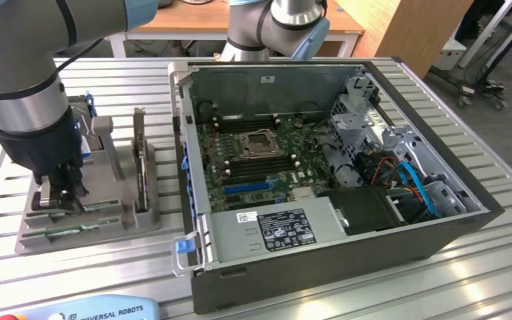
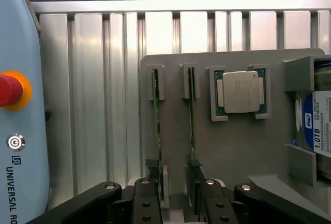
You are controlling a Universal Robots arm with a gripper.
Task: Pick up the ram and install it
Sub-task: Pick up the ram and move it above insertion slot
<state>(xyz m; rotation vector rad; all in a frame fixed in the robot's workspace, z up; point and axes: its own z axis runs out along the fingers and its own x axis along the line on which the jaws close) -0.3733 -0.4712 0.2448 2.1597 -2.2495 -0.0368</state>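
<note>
- A pale blue teach pendant with a red stop button lay at the near edge of the ribbed aluminium bench.
- Just beyond it, towards the exterior view's left, sat a flat grey plastic holder.
- The black end effector hung low over that holder with its fingers spread apart and nothing held between them.
- The ram, a long thin green circuit-board stick, stood on edge in a slot of the holder, untouched.
- A second green stick stood parallel beside it. The spread fingers were over the ends of both, and which one lay between them I could not tell.
- Further along the holder rested a square silver processor in its recess and a blue-labelled hard drive.
- To the exterior view's right stood an open black computer case with a green motherboard and a blue slot inside.
- A wooden desk stood behind the bench.
</note>
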